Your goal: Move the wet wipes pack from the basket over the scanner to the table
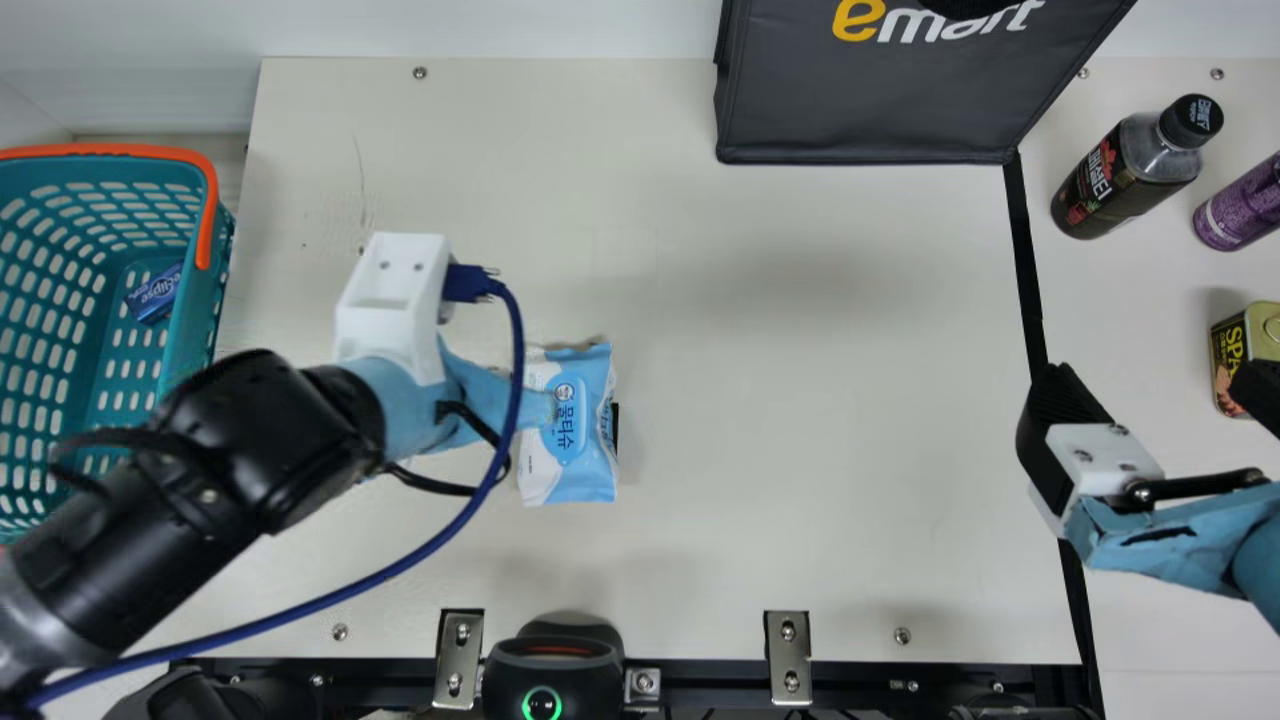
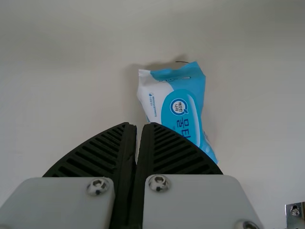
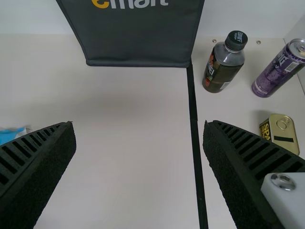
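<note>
Nearest: scanner (image 1: 552,665) at the table's (image 1: 800,400) near edge, green ring lit, btwn two metal brackets (image 1: 460,655). Wet wipes pack (image 1: 570,450) is on the table, left of ctr, face up, beyond the scanner. L gripper (image 1: 520,395) comes in from the left over the pack; in the L wrist view the fingers of the L gripper (image 2: 139,125) are pressed together w/ just a sliver btwn them & no pack seen in there. Pack shows past the tips; can't tell if they touch it. R gripper (image 1: 1150,378) hangs at the right side, fingers spread wide, nothing in its grasp.

Basket (image 1: 210,330), teal w/ orange handle, stands off the table's left side, small blue packet (image 1: 155,293) inside. On the right, past the black strip (image 1: 1025,260): yellow tin (image 1: 1228,355), then farther a purple can (image 1: 1240,208) & a dark bottle (image 1: 1120,175), both tilted-looking in view. Farthest: black bag (image 1: 880,110) at the back edge, approx right of ctr
</note>
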You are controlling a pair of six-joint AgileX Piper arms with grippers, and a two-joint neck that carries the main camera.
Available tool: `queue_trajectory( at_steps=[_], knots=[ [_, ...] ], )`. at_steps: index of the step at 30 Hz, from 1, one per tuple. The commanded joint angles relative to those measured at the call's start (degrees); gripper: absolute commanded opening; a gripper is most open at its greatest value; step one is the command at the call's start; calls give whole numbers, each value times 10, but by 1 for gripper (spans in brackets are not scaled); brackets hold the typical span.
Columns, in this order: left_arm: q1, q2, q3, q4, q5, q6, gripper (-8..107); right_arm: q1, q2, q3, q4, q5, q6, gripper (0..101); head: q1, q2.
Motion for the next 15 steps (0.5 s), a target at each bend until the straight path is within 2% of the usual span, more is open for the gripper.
queue_trajectory(
  at_steps=[1,9,15],
  knots=[
    [-26,23,-20,18,19,-59,-8,0,0,0,0,0,0,95,-17,0],
    [-65,101,-83,26,58,-129,-8,0,0,0,0,0,0,95,-17,0],
    [-65,143,-104,10,60,-144,-8,0,0,0,0,0,0,95,-17,0]
  ],
)
